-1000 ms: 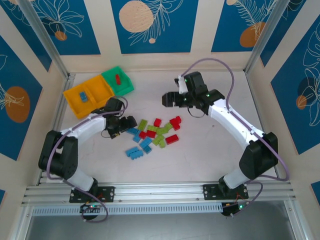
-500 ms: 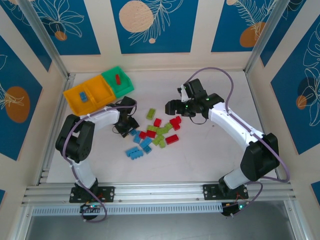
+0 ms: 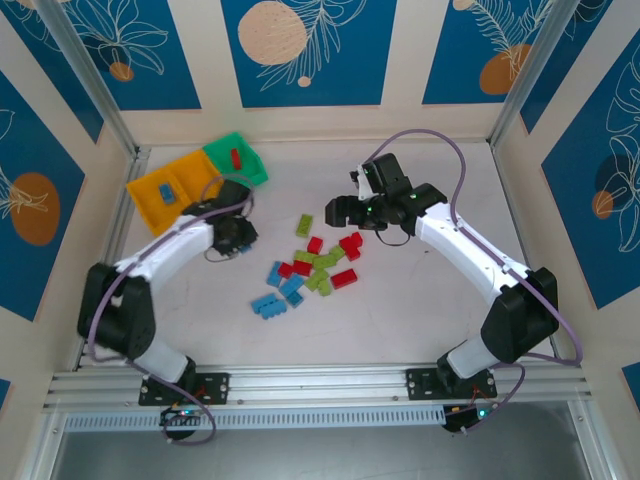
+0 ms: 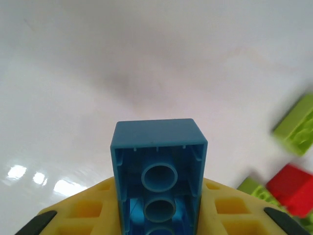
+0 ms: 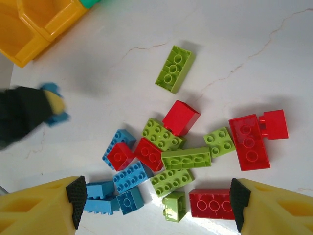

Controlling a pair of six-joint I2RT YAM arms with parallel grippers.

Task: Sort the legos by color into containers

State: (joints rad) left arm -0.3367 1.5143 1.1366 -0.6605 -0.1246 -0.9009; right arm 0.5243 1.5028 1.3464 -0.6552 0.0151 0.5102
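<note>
The legos [image 3: 315,265] lie in a loose heap in the middle of the surface [image 5: 234,58]. They are small hard plastic bricks, red, blue and lime green, with round studs on top; some of the red ones are glossy and a little see-through. One long lime brick [image 5: 174,69] lies apart on the far side of the heap, toward the bins [image 3: 185,170]. Those stand in the far left corner, open rectangular plastic boxes joined in a row. The orange-yellow part has a blue piece inside, and the green bin [image 3: 225,148] at the end holds a red piece.

My left gripper [image 4: 159,220] is pinching a blue brick [image 4: 157,161] between its yellow ribbed fingers. It holds the brick clear of the surface, between the heap and the bins, with the hollow underside and its round tubes turned to my wrist camera.

My right gripper [image 5: 157,201] hangs over the heap with its yellow, black-padded fingers spread wide, holding and touching nothing.

The surface is white and shiny, with faint thin veins like marble.
</note>
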